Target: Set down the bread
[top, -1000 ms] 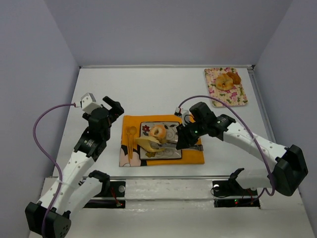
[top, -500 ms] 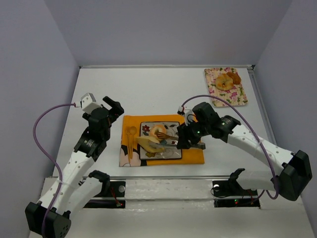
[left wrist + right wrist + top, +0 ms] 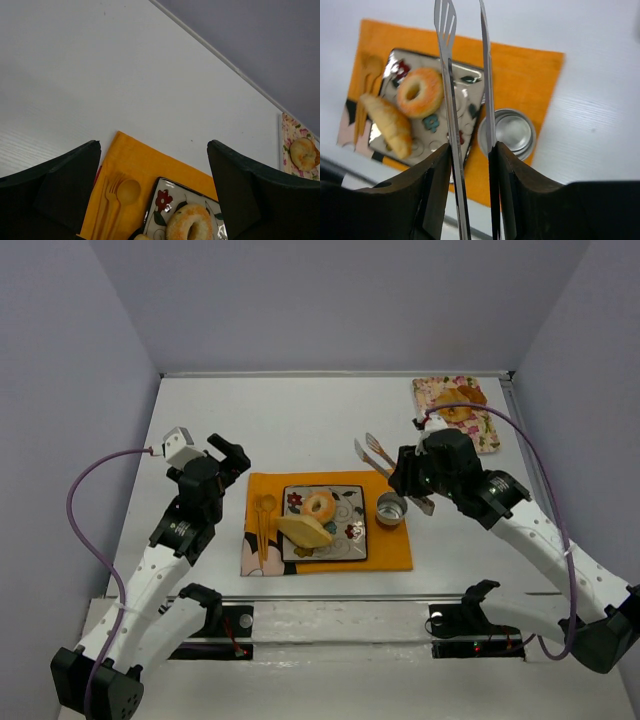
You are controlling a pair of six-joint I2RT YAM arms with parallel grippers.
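A croissant (image 3: 304, 531) and a sugared bagel (image 3: 320, 506) lie on the square flowered plate (image 3: 354, 543); both also show in the right wrist view, croissant (image 3: 387, 125) and bagel (image 3: 420, 92). My right gripper (image 3: 415, 475) is shut on metal tongs (image 3: 372, 452), held up right of the plate. The tongs (image 3: 451, 75) are parted and empty. My left gripper (image 3: 228, 455) is open and empty, raised left of the plate. In its view (image 3: 154, 147) the bagel (image 3: 192, 225) sits at the bottom edge.
The plate rests on an orange placemat (image 3: 385, 552) with a wooden spoon and fork (image 3: 262, 525) at its left and a metal cup (image 3: 391, 508) at its right. A floral tray (image 3: 485, 435) with more bread (image 3: 452, 407) lies at the back right.
My right gripper has drawn the tongs up and back to the right, off the plate. The croissant stays on the plate beside the bagel. The left arm has not moved.
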